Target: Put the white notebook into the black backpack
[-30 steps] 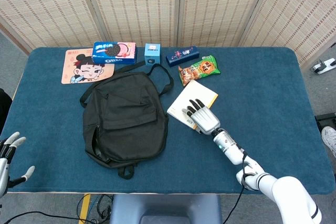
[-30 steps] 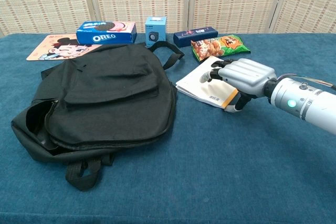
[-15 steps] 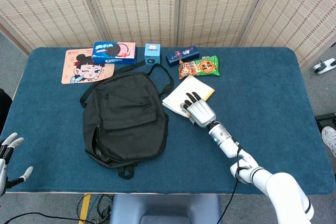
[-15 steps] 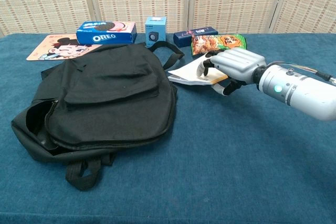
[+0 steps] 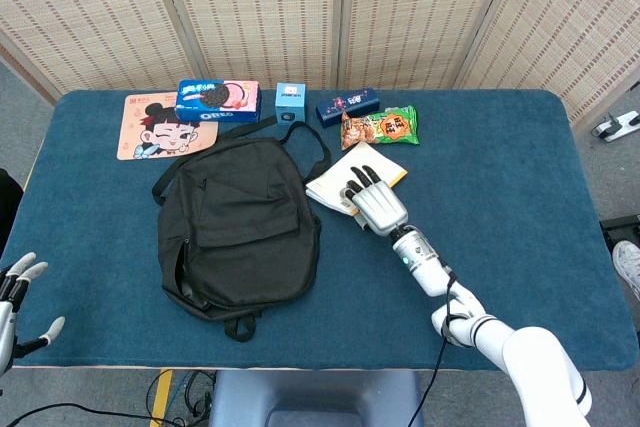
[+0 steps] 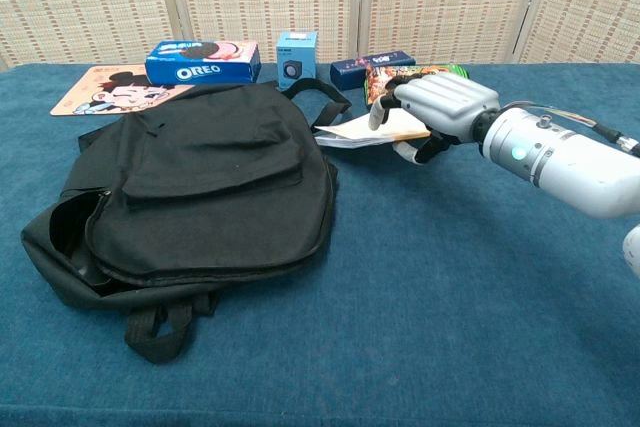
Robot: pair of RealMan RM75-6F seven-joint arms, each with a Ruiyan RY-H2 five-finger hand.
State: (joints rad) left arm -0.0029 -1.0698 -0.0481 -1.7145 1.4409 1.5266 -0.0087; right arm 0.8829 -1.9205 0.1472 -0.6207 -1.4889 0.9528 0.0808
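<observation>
White notebook (image 5: 337, 183) was thin and tilted, its near edge lifted off the blue table (image 5: 520, 177), a yellow-orange strip along one edge, its pages fanned slightly at the corner nearest the bag in the chest view; it sat at about 3 o'clock from the upper half of the black backpack (image 5: 238, 227), just beside the bag's right edge and the strap loop, and at 6 o'clock from the snack packet (image 5: 378, 128); whether the notebook's corner touched the bag could not be told. Backpack lay flat, front pocket up, top toward the screen, an opening gaping along its left side in the chest view. Right hand (image 5: 372, 203) rested on top of the notebook, fingers (image 6: 381, 107) extended over the cover toward 11 o'clock, thumb curled under the near edge as the chest view showed, so the hand gripped the notebook between fingers above and thumb below. Left hand (image 5: 14, 299) sat at the table's 8 o'clock corner, off the edge, fingers spread, holding nothing. Along the far edge: cartoon mat (image 5: 160, 127), Oreo box (image 5: 217, 100), small blue box (image 5: 290, 101), dark blue box (image 5: 347, 105).
</observation>
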